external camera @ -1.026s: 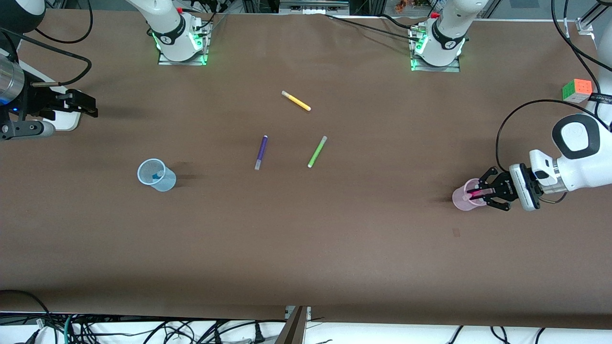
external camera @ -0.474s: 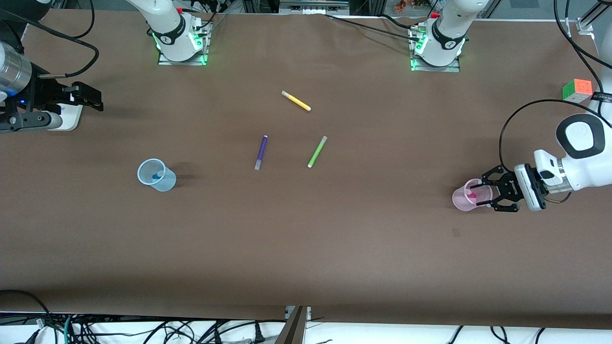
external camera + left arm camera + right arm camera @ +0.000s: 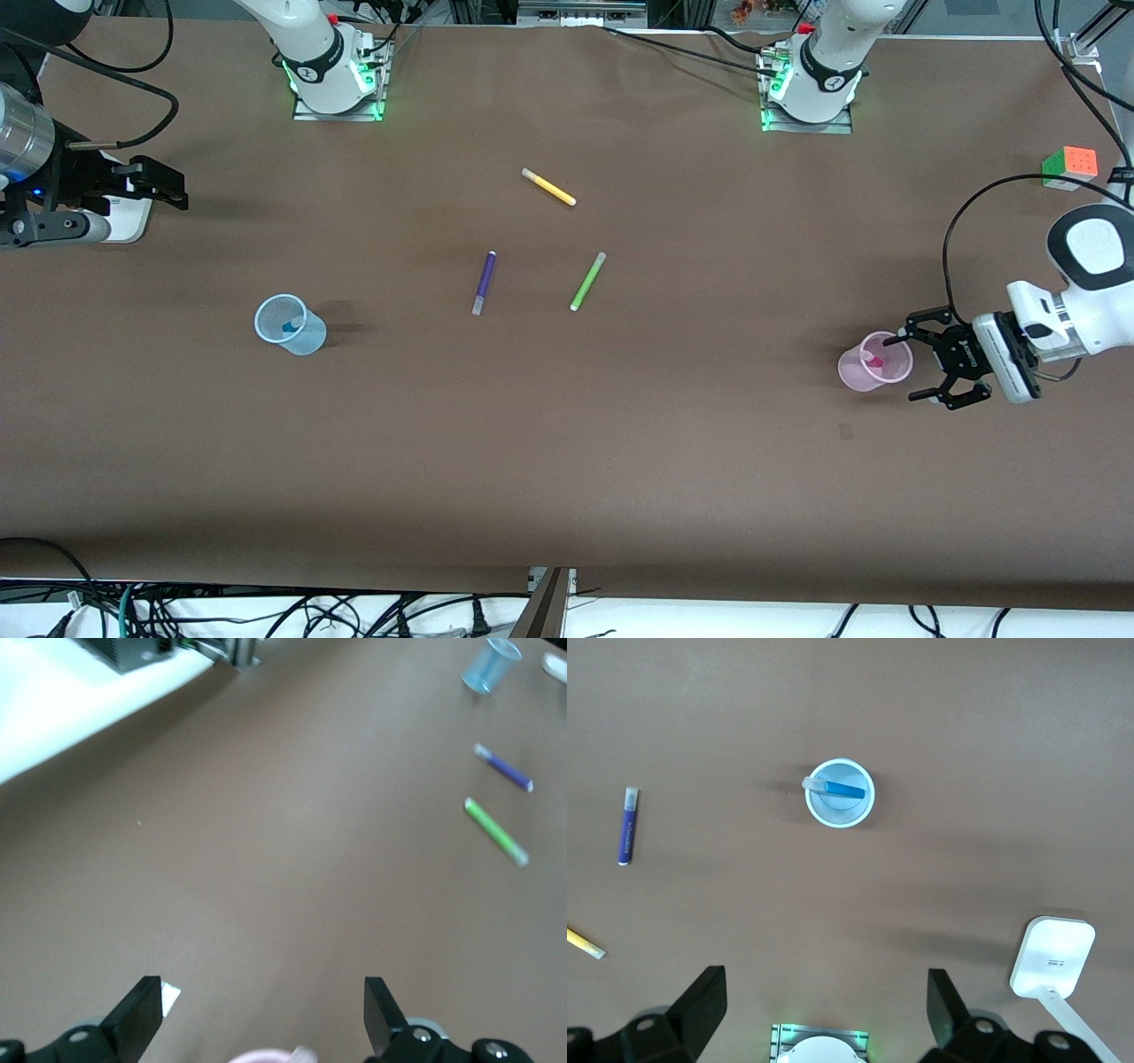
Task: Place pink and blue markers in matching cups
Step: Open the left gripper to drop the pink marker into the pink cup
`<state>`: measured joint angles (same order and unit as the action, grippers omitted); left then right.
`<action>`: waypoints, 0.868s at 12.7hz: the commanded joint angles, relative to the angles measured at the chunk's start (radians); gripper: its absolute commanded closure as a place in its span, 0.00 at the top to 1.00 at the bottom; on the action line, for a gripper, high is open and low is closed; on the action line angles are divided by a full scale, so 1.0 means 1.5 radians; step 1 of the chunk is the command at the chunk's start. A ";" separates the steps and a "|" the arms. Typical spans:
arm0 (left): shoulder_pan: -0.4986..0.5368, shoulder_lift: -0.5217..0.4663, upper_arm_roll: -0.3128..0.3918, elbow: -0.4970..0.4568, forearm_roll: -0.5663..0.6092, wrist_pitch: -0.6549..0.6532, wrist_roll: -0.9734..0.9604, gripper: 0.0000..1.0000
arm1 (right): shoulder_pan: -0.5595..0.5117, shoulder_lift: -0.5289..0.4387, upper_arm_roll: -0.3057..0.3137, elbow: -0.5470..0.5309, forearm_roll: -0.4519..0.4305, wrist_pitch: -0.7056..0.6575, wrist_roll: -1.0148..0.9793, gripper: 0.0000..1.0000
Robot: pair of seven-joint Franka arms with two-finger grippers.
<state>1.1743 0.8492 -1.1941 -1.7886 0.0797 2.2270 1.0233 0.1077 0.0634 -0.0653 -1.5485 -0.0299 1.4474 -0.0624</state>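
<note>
Pink marker (image 3: pixel 873 361) inside pink cup (image 3: pixel 859 375) near table's left-arm end, dropped to match; left gripper (image 3: pixel 925 366) beside cup, fingers spread, empty. Blue marker (image 3: pixel 835 789) in blue cup (image 3: pixel 305 338). Right gripper (image 3: pixel 159 184) waits, fingers spread.

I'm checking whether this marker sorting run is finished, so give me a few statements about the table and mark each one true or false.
1. The bright blue felt marker sits inside the pale blue translucent plastic cup. True.
2. The left pincer is clamped on the magenta-pink felt marker. False: its jaws are open beside the pale pink translucent plastic cup, and the marker is in that cup.
3. The purple felt pen lies in the pale blue cup. False: it lies flat on the brown table, beside the lime-green felt pen.
4. The right pincer is open and holds nothing. True.
5. The yellow felt pen lies farther from the front camera than the purple pen. True.
</note>
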 commanded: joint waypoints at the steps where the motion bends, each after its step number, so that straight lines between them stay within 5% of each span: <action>1: -0.023 -0.200 -0.003 -0.005 -0.001 -0.061 -0.157 1.00 | -0.018 0.006 0.003 0.012 -0.007 -0.001 -0.003 1.00; 4: -0.052 -0.324 -0.002 0.047 -0.001 -0.171 -0.308 1.00 | -0.019 0.008 0.003 0.013 -0.008 0.001 -0.003 1.00; 11: -0.169 -0.334 -0.002 0.231 0.130 -0.470 -0.676 1.00 | -0.017 0.008 0.004 0.013 -0.009 0.002 -0.003 1.00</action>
<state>1.0002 0.3352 -1.2136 -1.5136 0.2129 1.6089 0.1136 0.0858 0.0701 -0.0660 -1.5452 -0.0300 1.4530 -0.0625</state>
